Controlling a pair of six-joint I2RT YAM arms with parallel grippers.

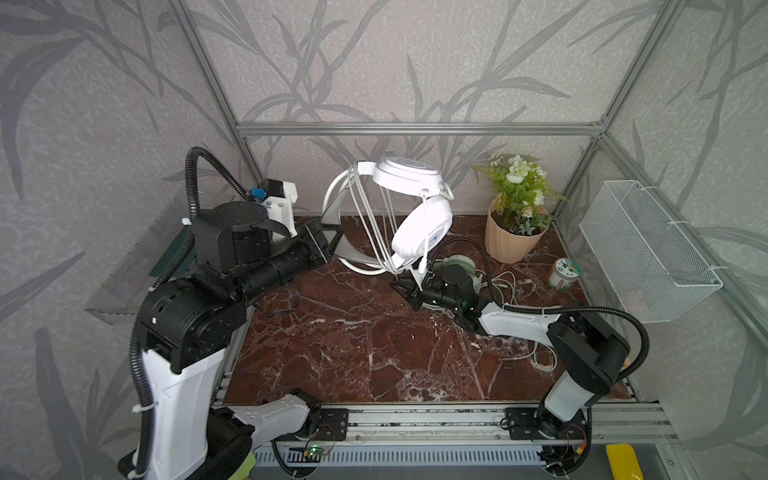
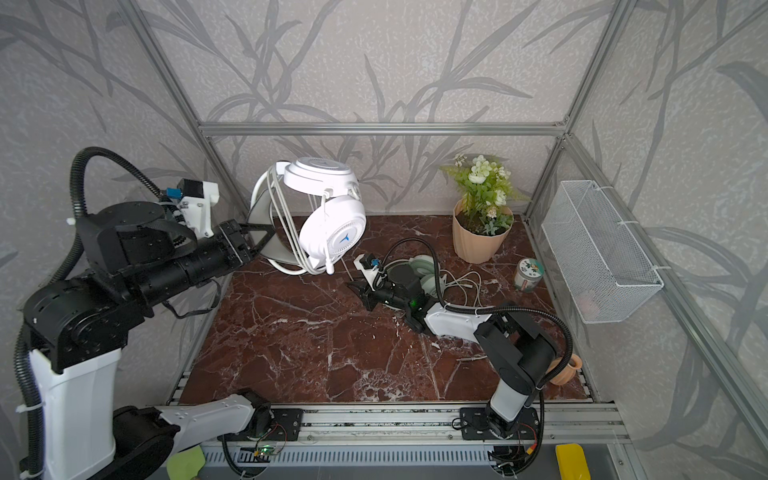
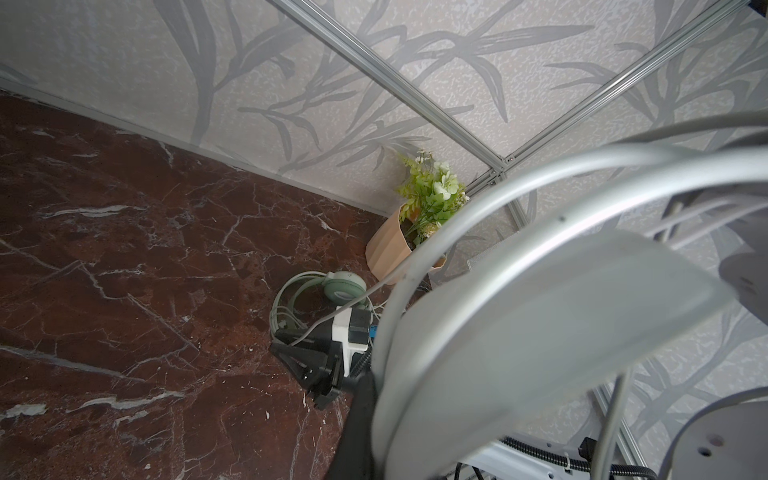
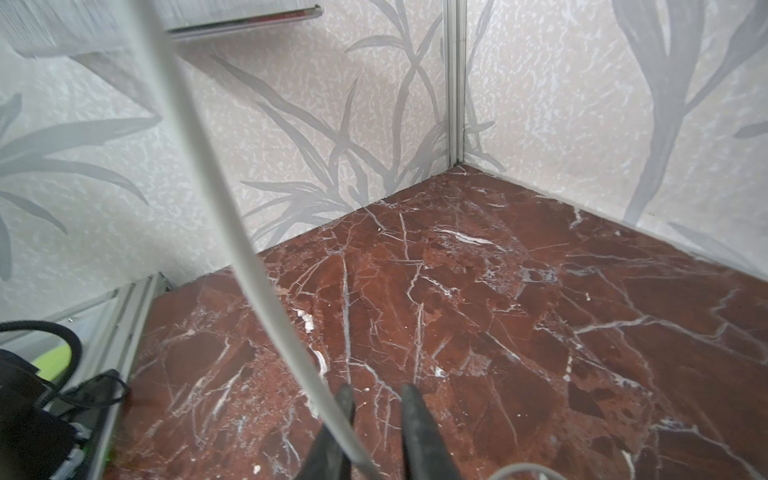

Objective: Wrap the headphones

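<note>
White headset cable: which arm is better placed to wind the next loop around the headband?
Right: the right end effector is at the loose cable; the left end effector holds the white headset.

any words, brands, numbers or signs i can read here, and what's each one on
No readable words or numbers anywhere.
A blue emblem, no letters: on an earcup of the white headphones.
Print on the small jar lid: too blurred to read.

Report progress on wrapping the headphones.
Done so far: several cable loops circle the headband of the white headset. In hand: left end effector holds it aloft; right end effector sits by the cable's tail, grip unclear. Left: green headset lies unwrapped on the table.
</note>
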